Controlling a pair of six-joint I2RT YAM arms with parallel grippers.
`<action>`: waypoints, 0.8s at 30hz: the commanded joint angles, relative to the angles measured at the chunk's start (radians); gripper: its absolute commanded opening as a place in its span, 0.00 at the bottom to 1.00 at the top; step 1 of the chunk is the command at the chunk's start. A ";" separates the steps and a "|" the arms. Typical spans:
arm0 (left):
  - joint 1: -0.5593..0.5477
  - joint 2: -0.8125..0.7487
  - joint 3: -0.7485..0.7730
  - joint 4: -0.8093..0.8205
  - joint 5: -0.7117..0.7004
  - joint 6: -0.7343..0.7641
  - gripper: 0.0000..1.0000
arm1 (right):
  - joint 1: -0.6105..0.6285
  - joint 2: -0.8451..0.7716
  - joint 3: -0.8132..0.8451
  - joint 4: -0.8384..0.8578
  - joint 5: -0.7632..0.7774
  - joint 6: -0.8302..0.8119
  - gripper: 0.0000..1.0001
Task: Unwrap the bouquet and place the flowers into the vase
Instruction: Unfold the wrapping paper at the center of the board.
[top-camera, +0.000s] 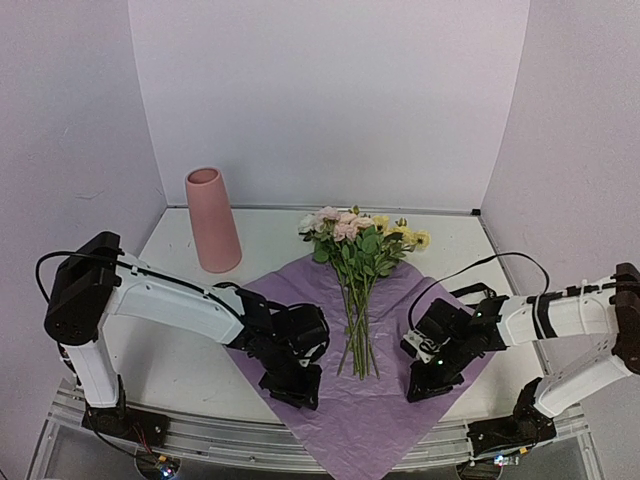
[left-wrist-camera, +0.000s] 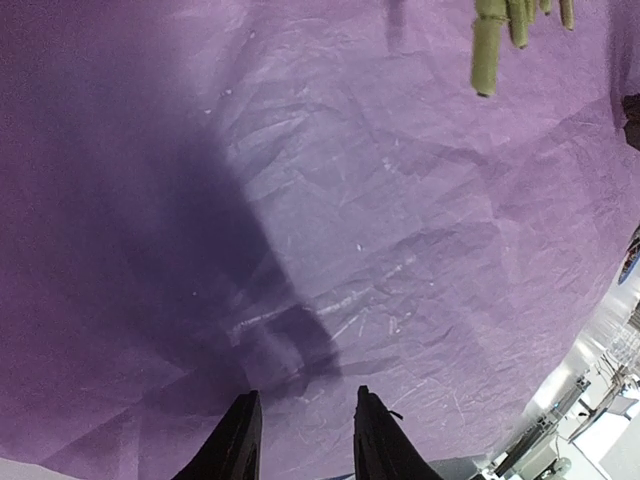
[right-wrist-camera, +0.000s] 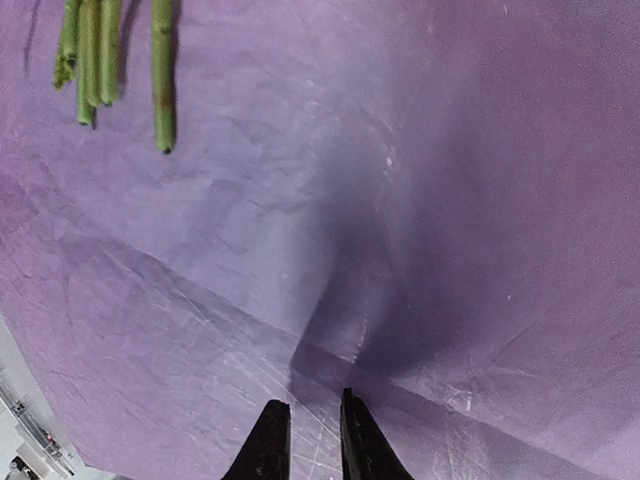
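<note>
The crinkled lilac paper sheet (top-camera: 335, 425) of the bouquet lies spread flat on the table. The flowers (top-camera: 352, 240) rest on it, blooms toward the back and green stems (top-camera: 358, 335) toward me. The stem ends show in the left wrist view (left-wrist-camera: 485, 60) and the right wrist view (right-wrist-camera: 160, 85). My left gripper (top-camera: 292, 388) (left-wrist-camera: 307, 400) hovers over the paper left of the stems, open and empty. My right gripper (top-camera: 428, 385) (right-wrist-camera: 310, 405) hangs right of the stems, open by a narrow gap, its tips just short of a raised paper fold (right-wrist-camera: 335, 350). The pink vase (top-camera: 212, 220) stands upright at the back left.
White walls close the table at the back and both sides. A metal rail (top-camera: 300, 445) runs along the near edge under the arm bases. Bare white tabletop (top-camera: 185, 350) shows between the vase and the paper.
</note>
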 joint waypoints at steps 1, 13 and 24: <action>-0.004 0.021 0.006 0.004 -0.046 -0.016 0.34 | 0.004 0.001 -0.034 -0.026 0.000 0.055 0.19; -0.005 -0.015 0.012 0.001 -0.123 -0.031 0.34 | 0.004 -0.016 -0.004 -0.074 0.118 0.070 0.17; -0.004 -0.053 0.243 -0.005 -0.312 0.073 0.45 | 0.004 -0.161 0.187 -0.105 0.297 0.006 0.21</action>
